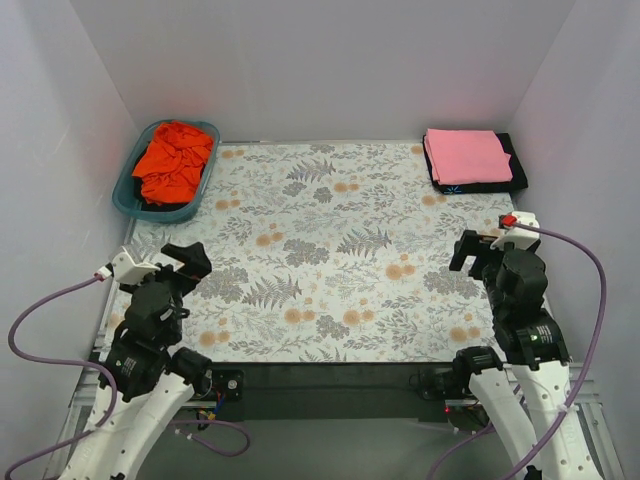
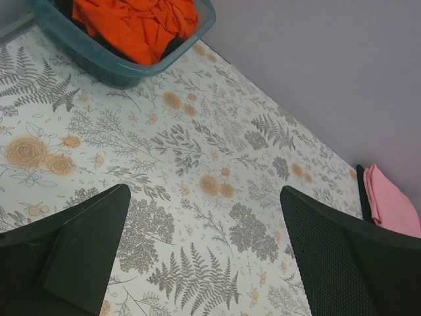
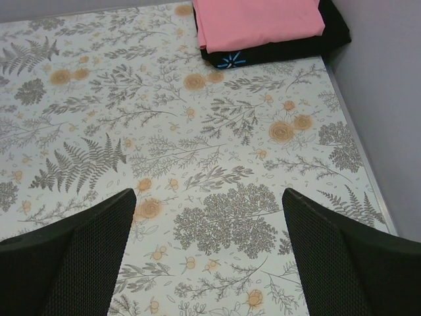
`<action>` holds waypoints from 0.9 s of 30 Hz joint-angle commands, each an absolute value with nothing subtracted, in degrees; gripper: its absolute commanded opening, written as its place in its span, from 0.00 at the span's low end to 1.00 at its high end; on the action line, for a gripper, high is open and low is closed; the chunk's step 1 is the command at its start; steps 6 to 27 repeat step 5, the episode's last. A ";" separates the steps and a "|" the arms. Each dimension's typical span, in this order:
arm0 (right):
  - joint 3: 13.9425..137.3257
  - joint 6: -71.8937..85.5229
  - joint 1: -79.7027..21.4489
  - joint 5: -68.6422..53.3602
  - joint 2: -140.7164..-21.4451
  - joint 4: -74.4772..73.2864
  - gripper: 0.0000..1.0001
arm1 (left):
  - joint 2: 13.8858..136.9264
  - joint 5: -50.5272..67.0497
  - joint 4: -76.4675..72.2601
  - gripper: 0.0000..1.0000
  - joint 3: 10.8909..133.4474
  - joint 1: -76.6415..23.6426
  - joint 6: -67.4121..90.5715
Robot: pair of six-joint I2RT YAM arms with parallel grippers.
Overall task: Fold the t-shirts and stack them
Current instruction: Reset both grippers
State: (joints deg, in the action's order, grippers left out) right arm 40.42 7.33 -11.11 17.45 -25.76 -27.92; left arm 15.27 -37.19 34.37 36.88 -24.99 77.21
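Where the floral table cover (image 1: pixel 320 260) reaches the far right corner, two folded tees lie stacked: pink tee (image 1: pixel 467 155) on top, black tee (image 1: pixel 514 172) beneath, its blue logo (image 3: pixel 231 61) showing at the near edge. Orange tee (image 1: pixel 173 160): crumpled, unfolded, inside the teal basket (image 1: pixel 150 212) at the far left corner. Left gripper (image 2: pixel 204 194): fingers spread wide, nothing between them, over bare cover at the near left, pointed toward the basket. Right gripper (image 3: pixel 209 194): fingers likewise spread, holding nothing, near the right edge, well apart from the stack.
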 commanded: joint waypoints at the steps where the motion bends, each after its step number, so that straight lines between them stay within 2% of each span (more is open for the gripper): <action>1: 38.86 6.16 -12.04 18.02 -24.26 -22.77 0.98 | 14.42 -39.37 34.63 0.98 35.51 -25.22 77.35; 27: 37.36 5.89 -12.66 16.61 -22.77 -20.66 0.98 | 13.72 -39.99 33.66 0.98 34.19 -25.31 76.38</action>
